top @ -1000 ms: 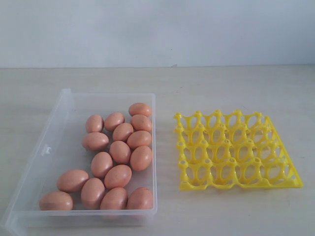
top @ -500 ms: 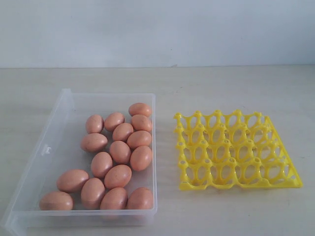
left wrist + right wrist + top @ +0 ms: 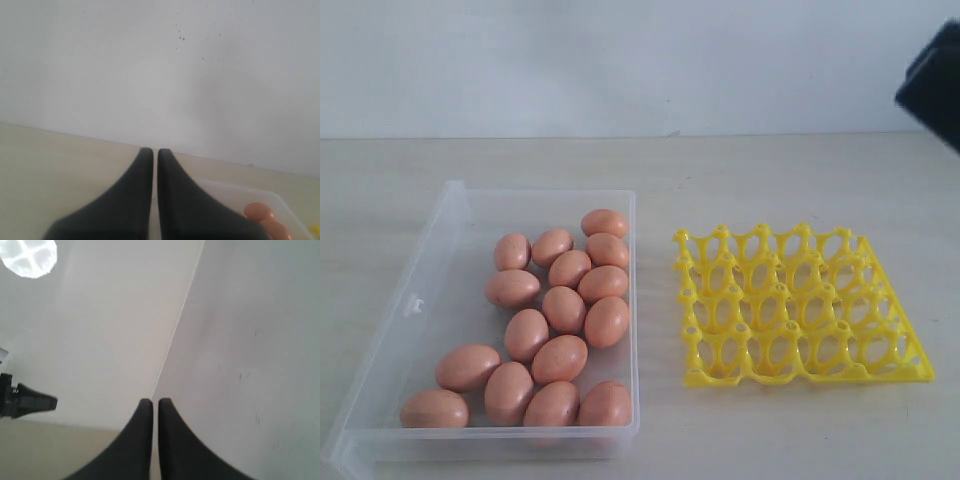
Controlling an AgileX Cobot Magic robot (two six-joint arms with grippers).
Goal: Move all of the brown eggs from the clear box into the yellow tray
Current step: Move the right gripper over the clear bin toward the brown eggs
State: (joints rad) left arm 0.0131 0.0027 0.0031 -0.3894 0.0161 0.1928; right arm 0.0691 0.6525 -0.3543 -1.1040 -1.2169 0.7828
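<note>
Several brown eggs (image 3: 565,310) lie loose in the clear box (image 3: 440,300) on the left of the table. To its right stands the yellow tray (image 3: 810,376), all its cups bare. A dark part of my right arm (image 3: 935,80) shows at the upper right corner, high above the tray. My right gripper (image 3: 155,401) is shut on nothing and faces a wall corner. My left gripper (image 3: 155,151) is shut and holds nothing. Beyond it are a corner of the clear box (image 3: 235,192) and two eggs (image 3: 257,211). It does not show in the exterior view.
The pale wooden table (image 3: 770,180) runs back to a white wall (image 3: 620,60). In the right wrist view a black device (image 3: 25,399) juts in from the side, under a bright ceiling lamp (image 3: 27,255).
A dark part of my right arm has come into the exterior view at the upper right. Eggs, box and tray have not moved.
</note>
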